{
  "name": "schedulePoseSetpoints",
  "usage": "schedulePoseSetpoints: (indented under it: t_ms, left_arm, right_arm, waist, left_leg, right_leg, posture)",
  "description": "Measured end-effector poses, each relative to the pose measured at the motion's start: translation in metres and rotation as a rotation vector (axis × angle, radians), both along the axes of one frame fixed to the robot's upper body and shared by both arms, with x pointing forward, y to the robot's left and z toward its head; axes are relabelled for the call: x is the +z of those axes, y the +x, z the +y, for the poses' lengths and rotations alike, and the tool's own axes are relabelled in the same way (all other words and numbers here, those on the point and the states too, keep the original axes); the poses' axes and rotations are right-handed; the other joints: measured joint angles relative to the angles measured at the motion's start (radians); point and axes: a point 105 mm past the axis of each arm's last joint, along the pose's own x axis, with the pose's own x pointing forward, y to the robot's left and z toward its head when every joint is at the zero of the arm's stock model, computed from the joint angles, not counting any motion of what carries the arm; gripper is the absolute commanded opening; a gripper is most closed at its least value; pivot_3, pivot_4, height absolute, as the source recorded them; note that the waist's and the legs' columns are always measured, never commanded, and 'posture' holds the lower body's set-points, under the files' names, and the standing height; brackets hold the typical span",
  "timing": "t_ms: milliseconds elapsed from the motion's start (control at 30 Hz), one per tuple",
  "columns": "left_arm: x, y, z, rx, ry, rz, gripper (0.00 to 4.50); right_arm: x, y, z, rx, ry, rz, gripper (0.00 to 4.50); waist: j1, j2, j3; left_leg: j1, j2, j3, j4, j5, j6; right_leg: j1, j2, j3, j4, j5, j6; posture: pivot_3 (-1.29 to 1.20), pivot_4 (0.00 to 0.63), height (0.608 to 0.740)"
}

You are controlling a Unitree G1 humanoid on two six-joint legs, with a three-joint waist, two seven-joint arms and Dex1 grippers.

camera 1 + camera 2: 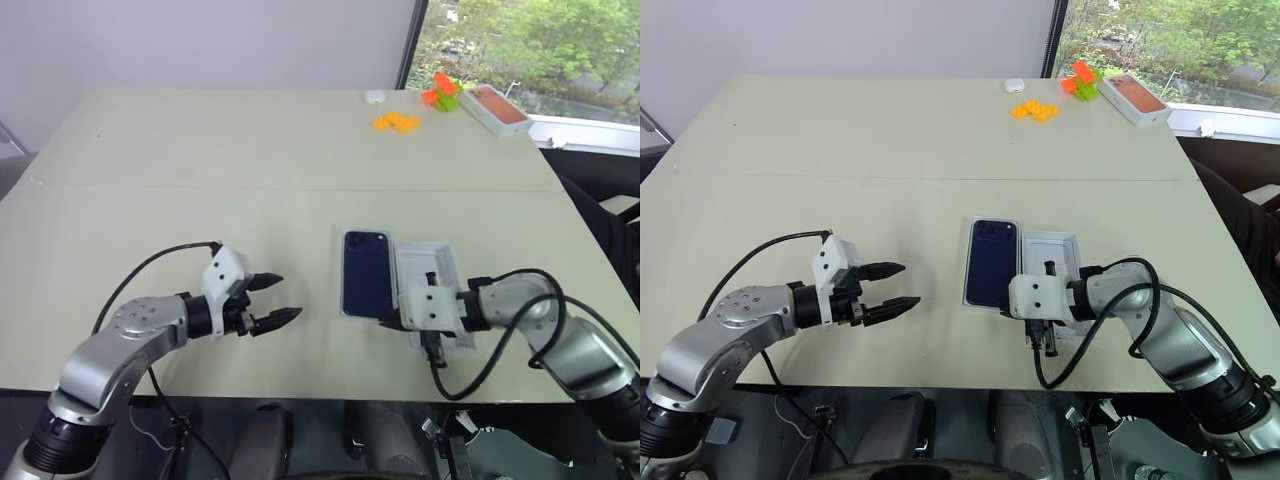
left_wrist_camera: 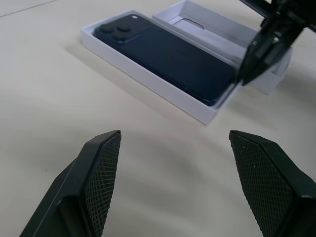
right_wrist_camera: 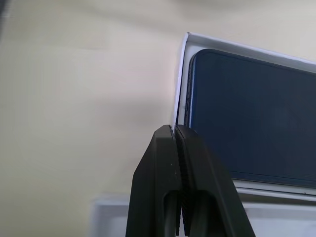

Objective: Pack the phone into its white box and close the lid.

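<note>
Bench, pale cream and broad, carries everything, with a window along its far right side. Near its front edge, right of the middle, the white box lies flat with the phone inside it, glossy dark blue back upward and the camera bump at the far end. Just beside the box on its right lies the lid, turned pale inside up and touching or nearly touching the box wall; the right arm covers its near end. At the far right corner sit a box with a salmon-orange top, some orange and green bricks, a flat orange brick piece and a small white thing. The left tool hovers above bare bench well to the left of the box, its two black fingers spread wide with nothing between them. The right tool has its fingers pressed fully together, the tips at the near corner of the box wall; whether the thin wall is pinched between them I cannot tell.
</note>
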Motion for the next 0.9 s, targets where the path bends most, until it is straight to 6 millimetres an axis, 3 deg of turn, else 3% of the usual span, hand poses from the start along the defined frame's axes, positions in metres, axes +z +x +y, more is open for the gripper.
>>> schedulePoseSetpoints:
  t_ms: [133,400,500,633,767,900]
  left_arm:
    - [0.000,0.000,0.000,-0.001,0.000,0.000,3.73]
    - [0.000,0.000,0.000,-0.002,0.000,0.001,3.73]
    - [0.000,0.000,0.000,-0.002,0.000,0.001,3.73]
    - [0.000,0.000,-0.001,-0.002,-0.004,0.001,3.73]
    - [0.000,0.000,-0.002,-0.001,-0.012,0.000,3.73]
    - [0.000,0.001,-0.006,0.002,-0.040,0.005,3.73]
  right_arm:
    - [-0.002,-0.012,0.001,0.037,-0.003,0.039,0.09]
    - [-0.002,-0.013,0.003,0.023,0.021,0.074,0.09]
    - [0.007,-0.014,0.006,-0.013,0.083,0.125,0.96]
    - [0.047,-0.004,0.006,-0.111,0.221,0.059,2.85]
    - [0.072,0.007,-0.009,-0.285,0.327,0.032,2.85]
    - [0.070,0.015,-0.032,-0.509,0.295,0.076,2.85]
  waist:
    - [0.000,0.000,0.000]
    - [0.000,0.000,0.000]
    - [0.000,0.000,0.000]
    - [0.001,0.000,0.000]
    - [0.003,0.000,0.000]
    - [0.002,0.000,0.000]
  left_leg:
    - [0.000,0.000,0.000,0.000,0.000,0.000]
    - [0.000,0.001,0.000,0.000,0.000,0.000]
    - [0.000,0.001,0.000,0.000,0.000,0.000]
    - [0.000,0.001,0.000,0.000,0.000,0.000]
    - [0.000,0.001,0.000,0.000,0.000,0.000]
    - [0.000,0.001,0.001,0.000,0.000,0.000]
  right_leg:
    - [0.000,0.000,0.000,0.000,0.000,0.000]
    - [0.000,0.001,0.000,0.000,-0.001,-0.001]
    - [0.000,0.001,0.000,0.000,-0.001,-0.001]
    - [0.000,0.001,0.000,0.000,-0.001,-0.001]
    - [0.000,0.000,0.000,0.000,0.000,-0.001]
    - [0.000,0.000,0.000,-0.001,0.000,-0.001]
  posture:
    - [0.00,0.150,0.740]
    - [0.00,0.150,0.740]
    - [0.00,0.150,0.740]
    - [0.00,0.150,0.740]
    - [0.00,0.150,0.740]
    - [0.00,0.150,0.740]
